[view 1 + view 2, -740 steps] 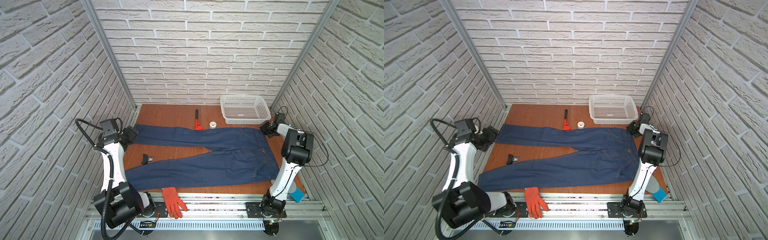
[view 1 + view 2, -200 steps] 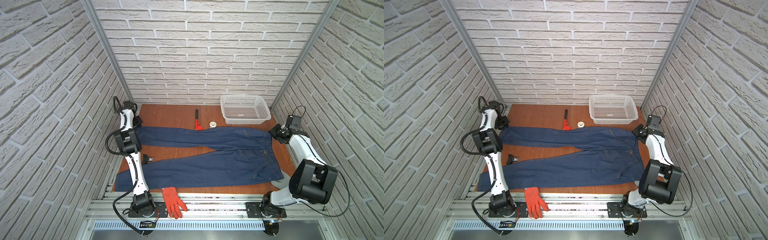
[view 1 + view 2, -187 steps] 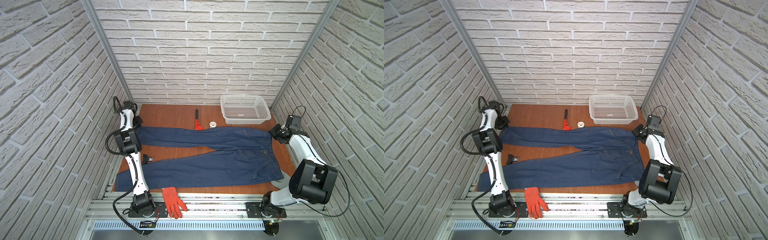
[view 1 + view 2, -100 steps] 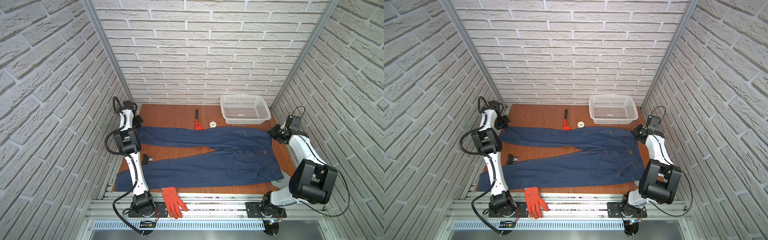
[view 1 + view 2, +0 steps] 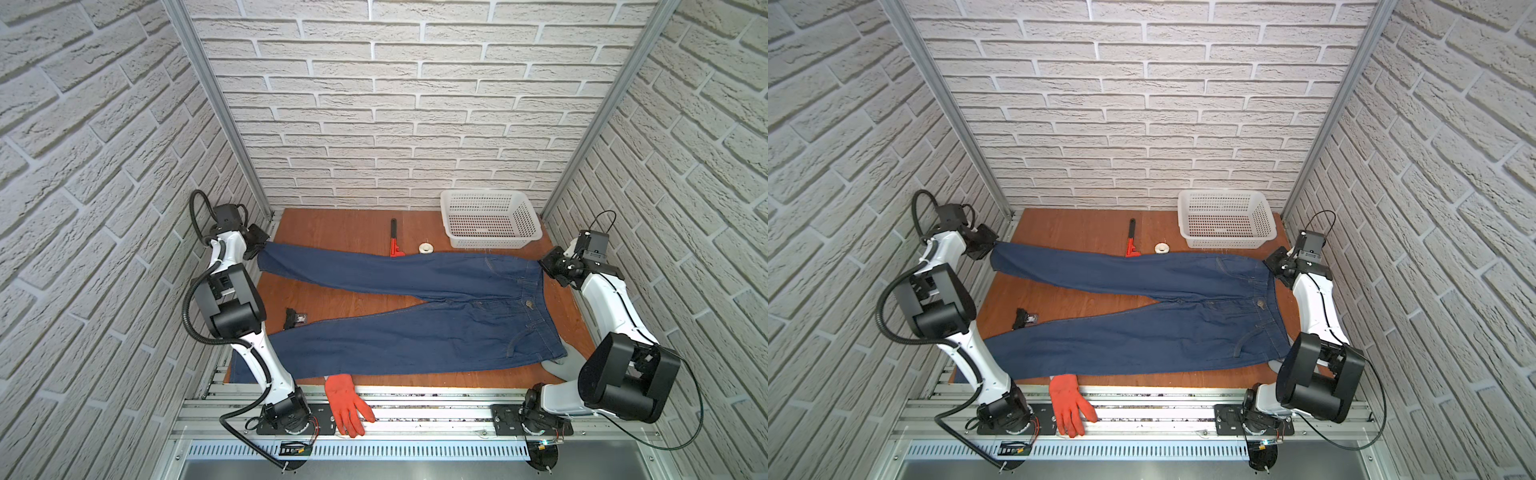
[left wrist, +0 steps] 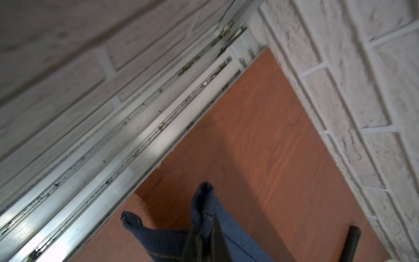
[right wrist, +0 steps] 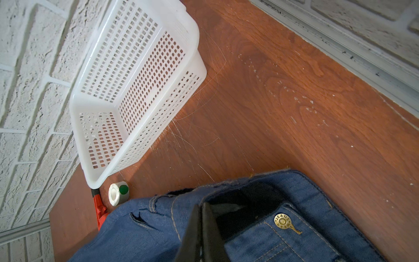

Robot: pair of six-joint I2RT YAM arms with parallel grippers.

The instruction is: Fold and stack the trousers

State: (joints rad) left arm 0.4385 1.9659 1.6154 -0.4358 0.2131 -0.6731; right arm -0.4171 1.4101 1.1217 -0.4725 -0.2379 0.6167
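**Trousers (image 5: 415, 332) pinched at both ends**

Spread across the middle of both top views, the trousers lie with their near leg on the wooden table (image 5: 332, 228) and their far side held up at both ends, waist to the right and legs to the left. The left gripper (image 5: 257, 249), at centre left, is clamped on the upper leg's hem. The right gripper (image 5: 545, 264), at centre right, is closed on the waistband, just below the white basket (image 5: 490, 243).

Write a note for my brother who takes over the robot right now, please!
Left gripper: shut on the far leg's hem of the dark blue denim trousers.
Right gripper: shut on the waistband's far corner.
Trousers held up at both ends of the far side, near leg lying flat, unfolded, legs spread across the brown wooden table.
Done: both grips.
To do: every fold, then stacking.
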